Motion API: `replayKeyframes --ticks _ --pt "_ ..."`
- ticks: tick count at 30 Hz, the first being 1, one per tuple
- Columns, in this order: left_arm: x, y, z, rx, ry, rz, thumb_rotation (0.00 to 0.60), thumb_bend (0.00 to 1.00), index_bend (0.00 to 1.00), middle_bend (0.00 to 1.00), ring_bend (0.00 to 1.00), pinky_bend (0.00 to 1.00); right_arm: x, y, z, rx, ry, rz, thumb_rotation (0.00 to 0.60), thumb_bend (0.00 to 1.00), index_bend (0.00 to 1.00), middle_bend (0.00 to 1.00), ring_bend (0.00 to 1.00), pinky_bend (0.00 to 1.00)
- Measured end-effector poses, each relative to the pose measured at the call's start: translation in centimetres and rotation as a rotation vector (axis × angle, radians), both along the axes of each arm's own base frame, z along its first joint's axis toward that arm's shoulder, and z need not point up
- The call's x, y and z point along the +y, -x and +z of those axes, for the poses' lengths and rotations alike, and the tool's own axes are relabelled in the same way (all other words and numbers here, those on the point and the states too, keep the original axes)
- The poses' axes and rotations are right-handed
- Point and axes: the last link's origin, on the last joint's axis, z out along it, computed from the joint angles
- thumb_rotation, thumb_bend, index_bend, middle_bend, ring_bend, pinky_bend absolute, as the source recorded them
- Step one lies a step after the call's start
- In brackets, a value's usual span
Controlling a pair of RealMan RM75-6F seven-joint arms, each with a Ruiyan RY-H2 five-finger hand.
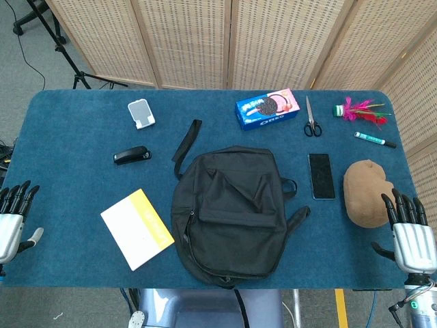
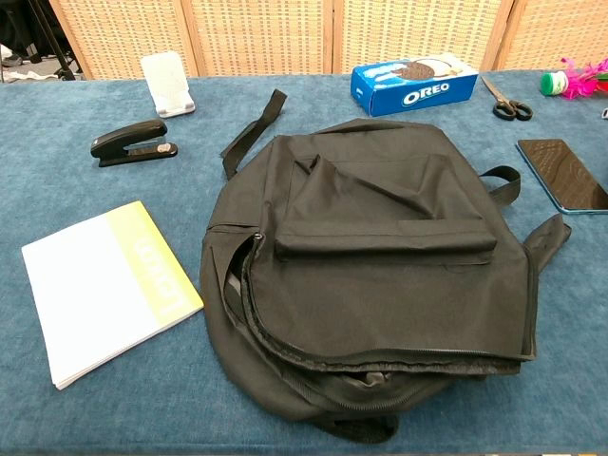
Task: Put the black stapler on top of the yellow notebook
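Nothing is done yet. The flat yellow and white notebook [image 1: 137,228] lies near the table's [image 1: 68,137] front left corner. The small black stapler [image 1: 131,156] sits apart, further back. Left robot hand [image 1: 13,219] and right robot hand [image 1: 410,232] hold nothing, fingers apart.

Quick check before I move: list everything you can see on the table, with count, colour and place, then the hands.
stapler: 1, black, left side, beyond the notebook
notebook: 1, yellow and white, front left
backpack: 1, black, centre, unzipped
phone stand: 1, white, back left
Oreo box: 1, blue, back centre
scissors: 1, black handles, back right
phone: 1, black, right of backpack
brown lump: 1, front right
shuttlecock: 1, pink and green, back right
marker: 1, right
left hand: open, front left edge
right hand: open, front right edge
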Motion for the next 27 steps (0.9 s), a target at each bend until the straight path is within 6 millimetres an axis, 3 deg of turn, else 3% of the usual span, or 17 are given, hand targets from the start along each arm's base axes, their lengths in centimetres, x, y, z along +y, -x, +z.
replayKeyframes --ticks 27 --pt "-0.13 -0.5 -0.41 -0.006 0.006 -0.035 0.6 0.27 0.0 0.0 0.0 0.0 0.16 0.01 0.07 -0.015 -0.008 0.009 0.6 0.09 0.0 0.0 0.0 0.0"
